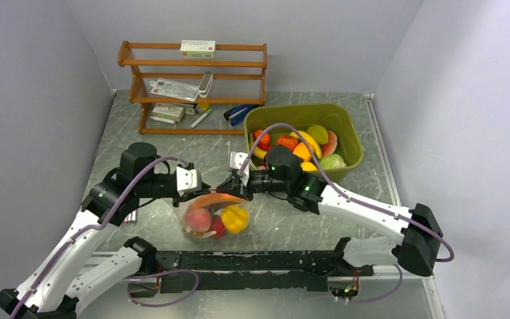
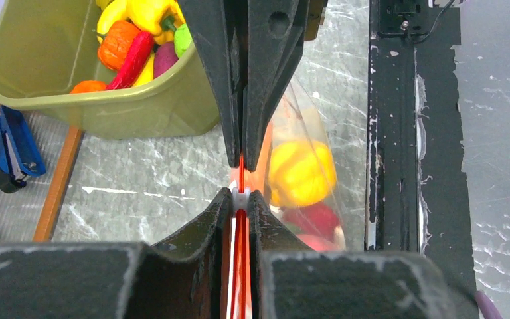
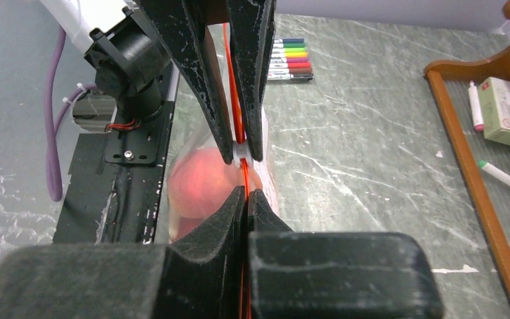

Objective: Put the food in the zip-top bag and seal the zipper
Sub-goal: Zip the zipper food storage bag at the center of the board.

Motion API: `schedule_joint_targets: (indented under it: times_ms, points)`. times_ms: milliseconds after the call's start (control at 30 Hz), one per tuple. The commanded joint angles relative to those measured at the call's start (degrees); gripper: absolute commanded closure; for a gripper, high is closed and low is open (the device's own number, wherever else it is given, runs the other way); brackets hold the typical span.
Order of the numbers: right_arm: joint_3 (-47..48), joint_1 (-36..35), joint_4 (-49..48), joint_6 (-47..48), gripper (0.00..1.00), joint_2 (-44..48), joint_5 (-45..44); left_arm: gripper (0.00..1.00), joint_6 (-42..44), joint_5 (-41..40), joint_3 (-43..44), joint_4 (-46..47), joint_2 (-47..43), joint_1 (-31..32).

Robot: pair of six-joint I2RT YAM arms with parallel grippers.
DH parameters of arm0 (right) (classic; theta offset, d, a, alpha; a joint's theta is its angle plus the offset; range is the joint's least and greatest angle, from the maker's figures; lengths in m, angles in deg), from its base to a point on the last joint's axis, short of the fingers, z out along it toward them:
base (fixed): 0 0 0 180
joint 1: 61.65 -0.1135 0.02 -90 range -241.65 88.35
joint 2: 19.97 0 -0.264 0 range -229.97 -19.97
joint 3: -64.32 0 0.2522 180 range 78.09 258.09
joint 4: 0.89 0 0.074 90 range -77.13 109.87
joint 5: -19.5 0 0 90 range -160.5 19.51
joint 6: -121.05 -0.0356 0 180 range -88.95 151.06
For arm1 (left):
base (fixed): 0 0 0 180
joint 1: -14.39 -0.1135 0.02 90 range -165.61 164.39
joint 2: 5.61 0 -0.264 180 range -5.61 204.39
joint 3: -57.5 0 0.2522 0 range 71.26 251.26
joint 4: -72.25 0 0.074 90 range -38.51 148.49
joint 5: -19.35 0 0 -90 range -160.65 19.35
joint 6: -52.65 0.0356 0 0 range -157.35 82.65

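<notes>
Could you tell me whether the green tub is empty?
No, in the top view the tub holds a pile of food.

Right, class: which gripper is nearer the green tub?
Right. The right gripper pinches the zipper on the side facing the green tub; the left gripper pinches it just beyond, slightly farther away.

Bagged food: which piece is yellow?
The yellow pepper at the zip-top bag's right end in the top view; beside it lie a pink peach and a red piece.
</notes>
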Motion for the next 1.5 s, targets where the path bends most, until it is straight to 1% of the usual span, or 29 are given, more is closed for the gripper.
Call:
schedule_joint_targets:
  times_ms: [0,233,667,1067,1233,1467]
  points:
    - [-0.8,0.1,1.8,3.1,1.0,4.6,-4.3,0.93,0.4,0.2,1.2,0.3,-2.4,-0.2]
    - [-2.2,0.2,3.6,3.6,1.0,7.9,-5.9,0.93,1.7,-2.8,2.5,-3.5,-1.8,-0.3]
    - [-4.6,1.0,5.8,4.6,1.0,13.4,-10.8,0.93,0.3,-6.7,2.1,-6.7,-6.2,-0.2]
    - [-5.9,1.4,8.9,5.0,1.0,17.7,-14.2,0.93,0.4,-10.4,3.3,-10.7,-8.0,-0.2]
    - [-5.1,1.5,11.3,5.5,1.0,17.7,-14.5,0.93,0.4,-14.0,4.4,-14.6,-9.6,-0.2]
    - [-5.4,1.8,11.4,5.5,1.0,17.5,-15.1,0.93,0.1,-19.3,4.5,-19.0,-13.5,-0.2]
